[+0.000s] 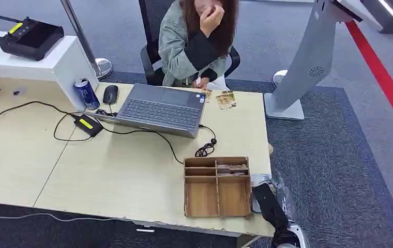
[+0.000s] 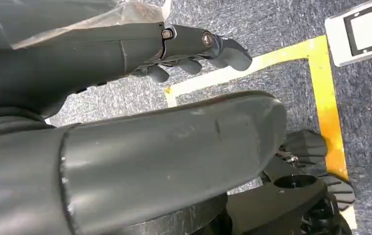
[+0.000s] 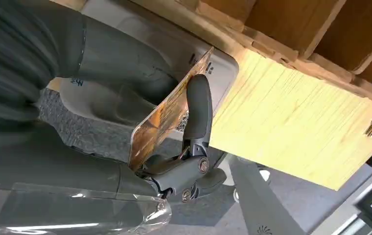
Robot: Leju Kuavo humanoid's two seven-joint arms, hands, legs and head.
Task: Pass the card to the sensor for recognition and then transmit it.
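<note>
My right hand (image 1: 273, 207) is at the table's front right corner, just right of the wooden organiser box (image 1: 217, 187). In the right wrist view its thumb and a dark finger (image 3: 197, 115) pinch an orange patterned card (image 3: 167, 115) on edge. The card hangs just over a white sensor pad (image 3: 174, 49), which lies at the table's edge beside the box (image 3: 296, 24); whether it touches the pad I cannot tell. Part of the sensor (image 1: 259, 180) peeks out by my hand. My left hand (image 2: 189, 44) hangs over the carpet, fingers loosely apart and holding nothing.
A person (image 1: 194, 41) sits across the table (image 1: 122, 175) behind a laptop (image 1: 158, 109). Two more cards (image 1: 226, 99) lie near them. A mouse (image 1: 110, 94), a blue can (image 1: 87, 93) and cables are at the left. A grey kiosk stand (image 1: 308, 67) rises at the right.
</note>
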